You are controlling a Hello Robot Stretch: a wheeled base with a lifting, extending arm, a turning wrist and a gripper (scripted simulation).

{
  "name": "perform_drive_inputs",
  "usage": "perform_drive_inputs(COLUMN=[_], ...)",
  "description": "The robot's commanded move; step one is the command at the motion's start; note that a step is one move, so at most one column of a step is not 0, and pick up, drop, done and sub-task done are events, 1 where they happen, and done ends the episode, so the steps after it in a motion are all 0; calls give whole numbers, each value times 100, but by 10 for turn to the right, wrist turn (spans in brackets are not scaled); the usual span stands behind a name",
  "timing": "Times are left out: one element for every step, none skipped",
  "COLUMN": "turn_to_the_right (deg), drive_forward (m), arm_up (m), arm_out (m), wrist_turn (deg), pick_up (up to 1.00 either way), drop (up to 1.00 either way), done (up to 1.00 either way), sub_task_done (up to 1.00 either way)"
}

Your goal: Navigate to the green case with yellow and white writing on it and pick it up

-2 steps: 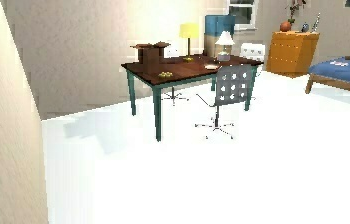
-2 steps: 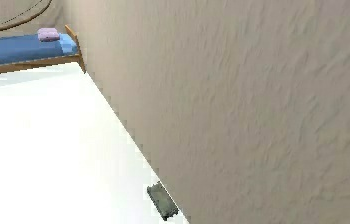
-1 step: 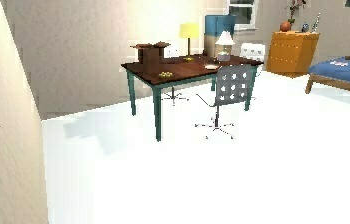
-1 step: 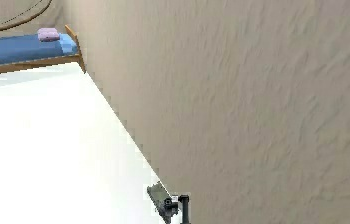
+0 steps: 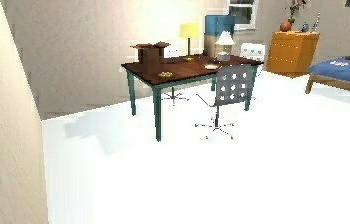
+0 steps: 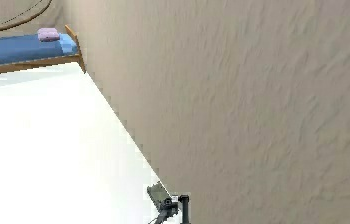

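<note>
Green case: it cannot be told apart at this range; small things lie on the worktop (image 5: 188, 72), a dark-topped desk on teal legs in the middle of the forward view, and none shows a green shape.
Worktop load: a brown box (image 5: 151, 50) stands toward the far left corner, a yellow-shaded lamp (image 5: 189, 38) behind it and a white-shaded lamp (image 5: 224, 42) at the far right end; a small yellowish thing (image 5: 166, 74) sits near the front edge.
Seating: a grey swivel chair (image 5: 231, 90) stands just beside the worktop's right end.
Beyond: an orange dresser (image 5: 292, 52) against the far wall carries a red vase (image 5: 286, 25); a blue bed (image 5: 341, 72) lies at the forward view's right edge.
Gripper: the gripper (image 6: 163, 211) appears at the arm side view's bottom edge, near a beige wall (image 6: 253, 100) and above white floor (image 6: 53, 140).
Fingers: how they are set cannot be told, nor whether they hold anything.
Arm side view, far end: the bed (image 6: 28, 50) with a pink pillow (image 6: 49, 34).
</note>
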Motion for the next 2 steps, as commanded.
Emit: perform_drive_inputs(turn_to_the_right=[0,0], drive_forward=[0,0], arm_up=[0,0], arm_out=[0,0], wrist_turn=[450,450], pick_up=[0,0], drop=[0,0], done=[0,0], sub_task_done=[0,0])
